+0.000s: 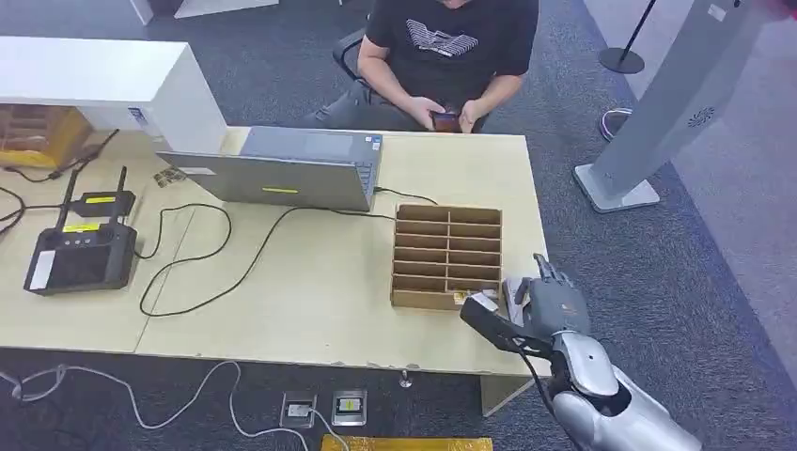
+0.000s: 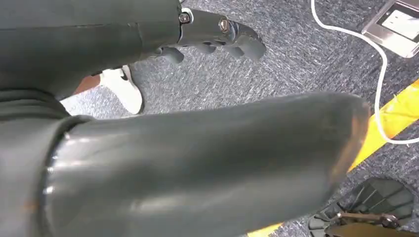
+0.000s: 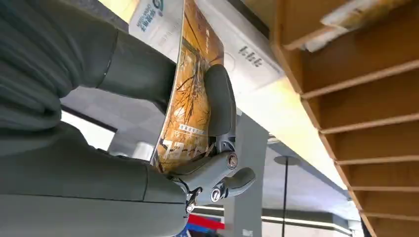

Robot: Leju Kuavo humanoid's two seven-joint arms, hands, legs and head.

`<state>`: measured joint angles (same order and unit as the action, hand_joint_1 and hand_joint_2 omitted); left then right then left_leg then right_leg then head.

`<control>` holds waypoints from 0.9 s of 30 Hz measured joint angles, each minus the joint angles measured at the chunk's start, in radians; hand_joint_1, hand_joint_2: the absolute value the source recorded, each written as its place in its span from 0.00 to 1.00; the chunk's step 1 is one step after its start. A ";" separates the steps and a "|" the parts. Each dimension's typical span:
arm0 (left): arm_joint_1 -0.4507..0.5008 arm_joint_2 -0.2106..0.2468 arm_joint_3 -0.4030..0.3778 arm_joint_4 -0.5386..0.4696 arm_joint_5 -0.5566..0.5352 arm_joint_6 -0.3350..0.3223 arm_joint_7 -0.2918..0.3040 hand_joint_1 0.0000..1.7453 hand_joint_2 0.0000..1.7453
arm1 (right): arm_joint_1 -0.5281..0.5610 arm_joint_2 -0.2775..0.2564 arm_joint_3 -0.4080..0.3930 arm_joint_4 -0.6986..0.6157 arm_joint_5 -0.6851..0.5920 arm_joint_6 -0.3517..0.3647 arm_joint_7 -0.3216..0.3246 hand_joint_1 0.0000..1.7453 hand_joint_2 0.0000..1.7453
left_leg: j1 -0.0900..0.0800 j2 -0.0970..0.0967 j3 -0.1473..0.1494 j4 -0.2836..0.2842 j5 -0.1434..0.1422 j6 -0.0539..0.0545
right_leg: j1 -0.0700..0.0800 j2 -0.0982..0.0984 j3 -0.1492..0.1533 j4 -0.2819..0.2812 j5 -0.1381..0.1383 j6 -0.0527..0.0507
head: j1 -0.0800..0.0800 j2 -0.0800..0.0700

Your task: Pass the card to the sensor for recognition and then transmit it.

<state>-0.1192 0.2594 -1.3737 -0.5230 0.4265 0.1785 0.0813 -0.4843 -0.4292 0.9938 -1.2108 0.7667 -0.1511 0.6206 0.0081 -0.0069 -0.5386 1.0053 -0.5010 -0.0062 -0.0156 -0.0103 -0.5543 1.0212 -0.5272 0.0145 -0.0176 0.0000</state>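
Right wrist view shows the right robot hand (image 3: 148, 148) pinching an orange card (image 3: 190, 94) between thumb and a finger (image 3: 220, 103), close to the wooden box (image 3: 356, 98) with compartments. From the head view this robot hand (image 1: 545, 301) is at the counter (image 1: 310, 291) edge, just beside the box. The left robot hand (image 2: 212, 29) is wide open, holding nothing, above the carpet.

Wooden organizer (image 1: 447, 256) beside right robot hand (image 1: 548, 299)

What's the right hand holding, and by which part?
The right hand pinches an orange printed card across its faces, thumb behind and fingers on the printed side, beside the wooden card rack. The left hand holds nothing.
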 joint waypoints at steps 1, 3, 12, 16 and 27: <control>0.000 0.000 0.000 0.000 -0.005 -0.001 0.000 0.00 0.00 | 0.006 0.002 -0.006 0.006 0.003 0.002 0.002 1.00 1.00 | 0.000 0.000 0.000 0.000 0.000 0.000 | 0.000 0.000 0.000 0.000 0.000 0.000 | 0.000 0.000; -0.002 0.000 0.001 0.000 -0.008 -0.001 0.001 0.00 0.00 | 0.015 0.002 -0.011 0.018 0.005 0.005 0.004 1.00 1.00 | 0.000 0.000 0.000 0.000 0.000 0.000 | 0.000 0.000 0.000 0.000 0.000 0.000 | 0.000 0.000; -0.004 0.000 0.002 0.000 -0.033 -0.002 0.003 0.00 0.00 | 0.053 0.006 -0.071 0.039 0.002 -0.010 0.016 1.00 1.00 | 0.000 0.002 0.002 0.000 0.000 0.000 | 0.000 0.001 0.000 0.000 0.000 0.000 | 0.000 0.000; -0.006 0.000 0.002 0.000 -0.049 -0.005 0.004 0.00 0.00 | 0.077 0.003 -0.109 0.040 0.003 -0.020 0.027 1.00 1.00 | 0.000 0.003 0.002 0.000 0.000 0.000 | 0.000 0.002 0.001 0.000 0.000 0.000 | 0.000 0.000; -0.007 -0.006 0.003 0.000 -0.065 -0.003 0.011 0.00 0.00 | 0.119 -0.004 -0.184 0.017 0.023 -0.023 0.026 1.00 1.00 | 0.000 0.004 0.002 0.000 0.000 0.000 | 0.000 0.003 0.001 0.000 0.001 0.000 | 0.000 0.000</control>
<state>-0.1262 0.2533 -1.3710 -0.5230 0.3616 0.1751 0.0919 -0.3652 -0.4334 0.8102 -1.1936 0.7893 -0.1743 0.6466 0.0081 -0.0032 -0.5362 1.0054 -0.5010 -0.0062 -0.0157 -0.0068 -0.5533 1.0210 -0.5266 0.0150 -0.0179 0.0000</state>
